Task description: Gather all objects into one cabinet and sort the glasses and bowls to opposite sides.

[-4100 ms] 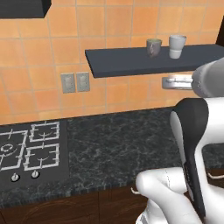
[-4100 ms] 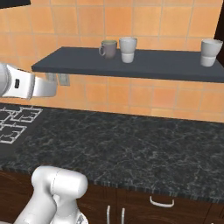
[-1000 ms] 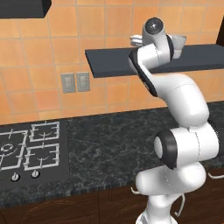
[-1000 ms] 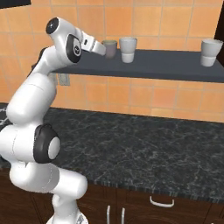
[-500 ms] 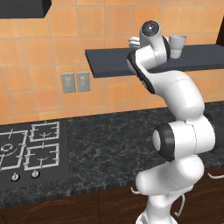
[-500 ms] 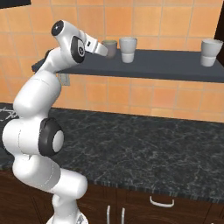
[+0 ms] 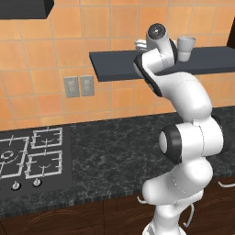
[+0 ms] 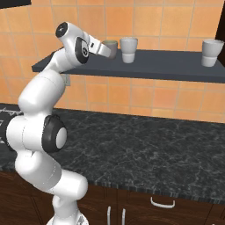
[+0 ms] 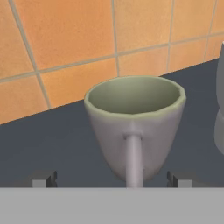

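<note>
A grey-green mug (image 9: 135, 122) stands on the dark grey shelf (image 8: 167, 66) against the orange tiles, its handle (image 9: 133, 159) pointing at my hand. My gripper (image 9: 111, 180) is open, level with the mug, with one fingertip (image 9: 43, 179) on each side of the handle and clear of it. In the right base view the gripper (image 8: 107, 49) half hides the mug (image 8: 113, 47). A pale cup (image 8: 128, 49) stands just right of the mug, and another pale cup (image 8: 212, 52) stands further right. The bowls are out of view.
A dark speckled counter (image 8: 145, 149) runs below the shelf, with a hob (image 7: 27, 153) at its left end and a wall socket (image 7: 75, 86) above. Dark brown doors with light handles (image 8: 162, 202) sit under the counter. A dark brown cabinet edge (image 8: 221, 17) shows past the shelf's right end.
The arm has swung up from the side to the shelf. Over the last second the hand has crept closer to the mug, with the jaws still open.
</note>
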